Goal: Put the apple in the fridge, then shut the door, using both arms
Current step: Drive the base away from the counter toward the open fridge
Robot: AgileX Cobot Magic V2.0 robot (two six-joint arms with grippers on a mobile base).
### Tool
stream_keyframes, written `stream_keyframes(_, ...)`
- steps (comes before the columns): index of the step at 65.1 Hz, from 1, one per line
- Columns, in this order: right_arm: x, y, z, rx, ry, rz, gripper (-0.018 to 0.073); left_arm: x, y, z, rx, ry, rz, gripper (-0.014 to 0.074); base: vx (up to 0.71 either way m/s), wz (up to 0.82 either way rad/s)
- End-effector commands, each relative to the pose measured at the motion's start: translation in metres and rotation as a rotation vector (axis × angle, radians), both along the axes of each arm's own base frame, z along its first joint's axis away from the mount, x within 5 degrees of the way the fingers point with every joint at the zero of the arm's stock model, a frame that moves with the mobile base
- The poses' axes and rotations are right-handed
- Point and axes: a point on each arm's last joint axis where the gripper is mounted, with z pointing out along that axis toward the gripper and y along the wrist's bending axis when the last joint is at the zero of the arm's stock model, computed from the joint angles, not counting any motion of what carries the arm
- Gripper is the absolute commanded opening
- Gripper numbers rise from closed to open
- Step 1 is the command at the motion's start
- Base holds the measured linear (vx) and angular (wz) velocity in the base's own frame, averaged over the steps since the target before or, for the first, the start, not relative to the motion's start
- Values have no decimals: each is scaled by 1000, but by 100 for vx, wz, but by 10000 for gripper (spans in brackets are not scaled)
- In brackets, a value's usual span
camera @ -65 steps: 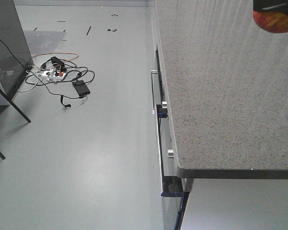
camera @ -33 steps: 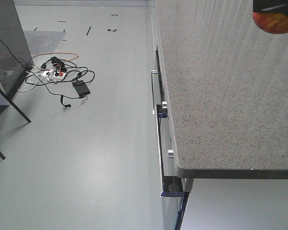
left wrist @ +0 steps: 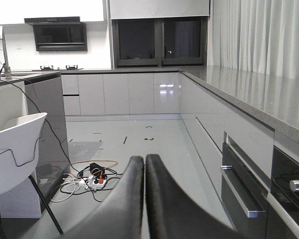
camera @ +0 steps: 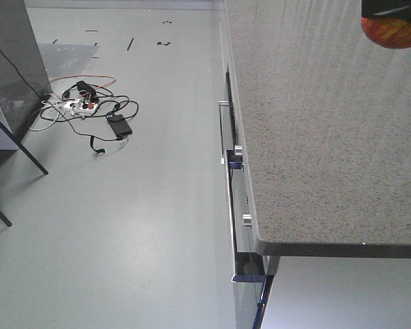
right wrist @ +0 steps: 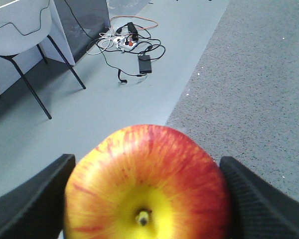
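A grey speckled bench is seen beside the grey floor, where a heap of cables is left. The left end effector is pressed closed with nothing in it. The apple is held over the bench, squeezed in the right end effector.

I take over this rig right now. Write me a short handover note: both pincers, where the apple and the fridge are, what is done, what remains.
Left pincer: shut, empty.
Right pincer: shut on the apple, which shows over the grey counter in the front view.
Fridge and door: not clearly recognisable in any view.
Done: apple is grasped.
To do: bring the apple to the fridge, put it inside, close the door.
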Motion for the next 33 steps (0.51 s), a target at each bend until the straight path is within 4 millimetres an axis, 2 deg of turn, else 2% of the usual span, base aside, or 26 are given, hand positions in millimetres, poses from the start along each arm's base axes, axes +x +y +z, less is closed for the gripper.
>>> stream_keyframes(1, -10, 0, 22, 34, -126, -14, 263, -4, 0, 14, -10, -113, 3, -7, 0, 7)
stream_keyframes(18, -10, 0, 22, 34, -126, -14, 263, -4, 0, 14, -10, -113, 3, -7, -1, 17)
stream_keyframes(33, -10, 0, 22, 34, -126, -14, 262, -4, 0, 14, -10, -113, 3, -7, -1, 41)
